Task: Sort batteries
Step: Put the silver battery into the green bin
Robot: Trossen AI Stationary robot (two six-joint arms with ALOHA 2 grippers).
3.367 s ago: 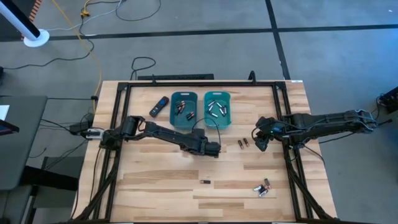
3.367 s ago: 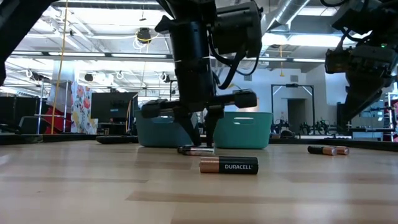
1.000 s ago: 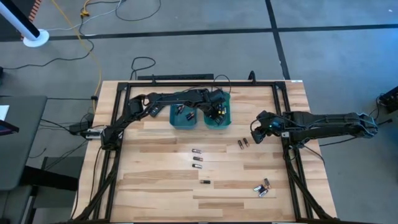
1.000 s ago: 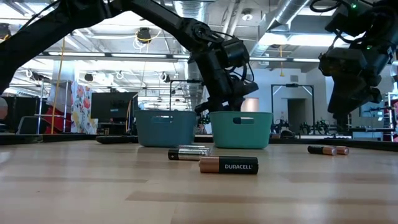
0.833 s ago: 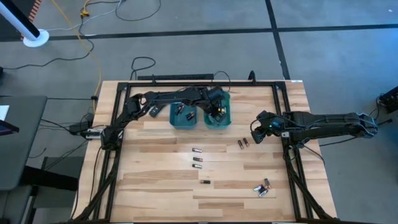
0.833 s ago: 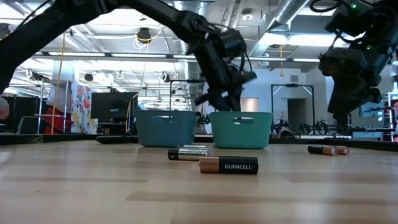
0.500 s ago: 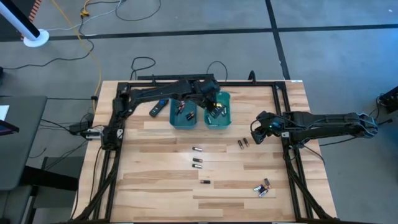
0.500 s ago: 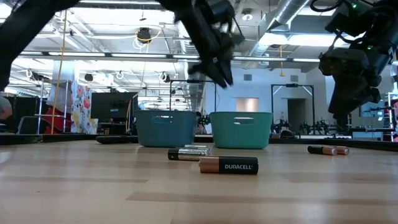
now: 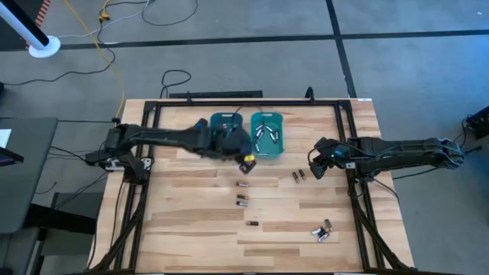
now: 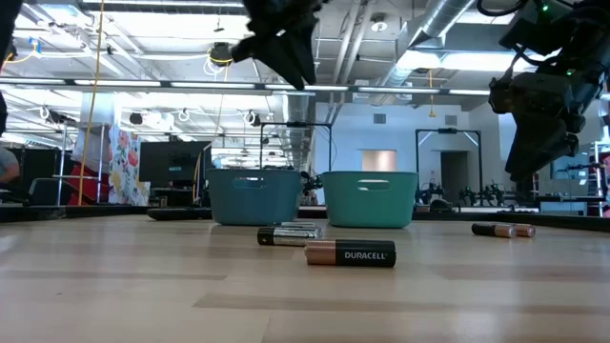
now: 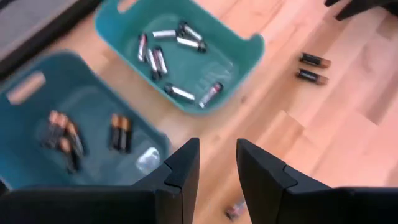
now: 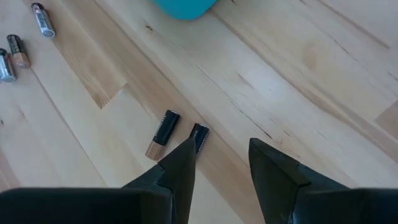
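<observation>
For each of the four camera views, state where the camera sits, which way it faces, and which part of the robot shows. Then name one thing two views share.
High view: overhead, facing down; both arms, left gripper, right gripper.
Low view: tabletop height, facing level; Duracell battery nearest.
Left wrist view: looks past its own fingers at two teal bins.
Right wrist view: looks past its own fingers at a pair of dark batteries.
Shared: that pair shows in high and right wrist views.

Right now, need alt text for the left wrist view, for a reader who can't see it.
The left pincer, fingers apart and holding nothing, hangs above a pale wooden table and two teal plastic bins. The lighter bin holds silvery-grey cylindrical batteries, the darker bin dark copper-ended batteries; two more copper-ended cells lie on the wood.
</observation>
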